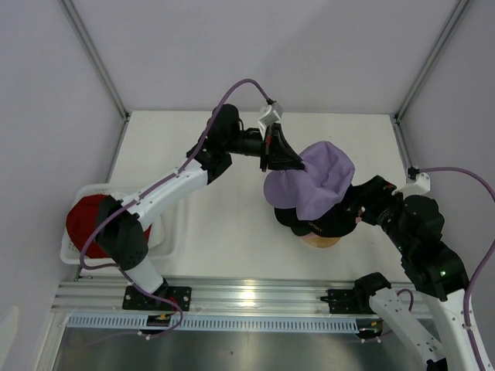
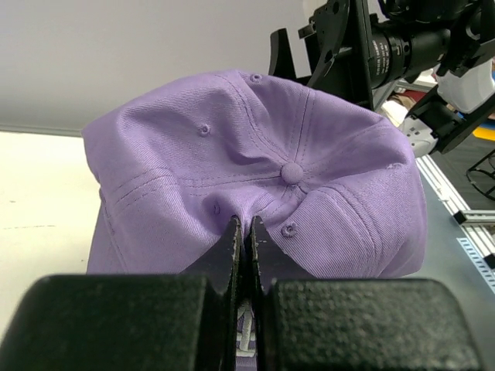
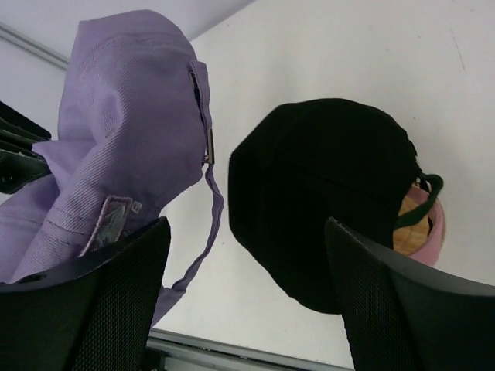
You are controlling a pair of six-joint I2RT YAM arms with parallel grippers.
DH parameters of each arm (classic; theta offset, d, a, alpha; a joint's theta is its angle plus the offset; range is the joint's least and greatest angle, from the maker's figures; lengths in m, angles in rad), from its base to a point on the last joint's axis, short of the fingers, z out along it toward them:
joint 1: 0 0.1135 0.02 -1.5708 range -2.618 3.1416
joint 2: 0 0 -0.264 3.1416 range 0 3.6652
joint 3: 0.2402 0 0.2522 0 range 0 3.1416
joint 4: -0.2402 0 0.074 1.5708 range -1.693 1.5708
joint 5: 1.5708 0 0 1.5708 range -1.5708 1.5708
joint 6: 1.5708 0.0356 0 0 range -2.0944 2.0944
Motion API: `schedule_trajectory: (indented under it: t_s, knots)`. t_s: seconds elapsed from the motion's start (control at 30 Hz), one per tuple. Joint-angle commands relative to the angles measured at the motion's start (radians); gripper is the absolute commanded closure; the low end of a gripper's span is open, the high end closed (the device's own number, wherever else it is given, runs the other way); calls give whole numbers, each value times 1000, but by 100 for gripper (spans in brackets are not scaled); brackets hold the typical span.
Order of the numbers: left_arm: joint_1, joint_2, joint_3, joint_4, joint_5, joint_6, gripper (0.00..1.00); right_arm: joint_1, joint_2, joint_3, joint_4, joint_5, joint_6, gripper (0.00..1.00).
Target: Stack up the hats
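Note:
My left gripper [image 1: 298, 165] is shut on the crown of a lavender cap [image 1: 317, 182] and holds it up in the air over the stack. The pinch shows in the left wrist view [image 2: 244, 226], with the lavender cap [image 2: 255, 170] filling the frame. Below it, a black cap [image 1: 321, 224] tops a stack on the white table. In the right wrist view the black cap [image 3: 325, 193] covers a pink cap [image 3: 431, 228] with a dark green strap between them. The lavender cap [image 3: 124, 131] hangs to its left. My right gripper [image 3: 247, 263] is open and empty beside the stack.
A white mesh basket [image 1: 77, 249] at the left table edge holds a red cap [image 1: 89, 224]. The left arm's elbow hangs over it. A metal rail [image 1: 247, 294] runs along the near edge. Frame posts stand at the back corners.

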Motion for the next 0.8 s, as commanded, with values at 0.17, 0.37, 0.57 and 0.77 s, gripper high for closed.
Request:
schedule_trajectory:
  t_s: [0.17, 0.37, 0.57, 0.77]
  knots:
    - [-6, 16, 67, 69, 32, 5, 99, -2, -40, 31, -76, 216, 29, 23]
    - [-6, 48, 108, 67, 35, -10, 99, 0, -11, 14, -39, 170, 13, 26]
    - [-6, 68, 117, 105, 47, -47, 99, -2, 15, -39, 57, 89, 13, 25]
    - [-6, 72, 119, 89, 49, -29, 99, 0, 29, -58, 145, 40, 21, 25]
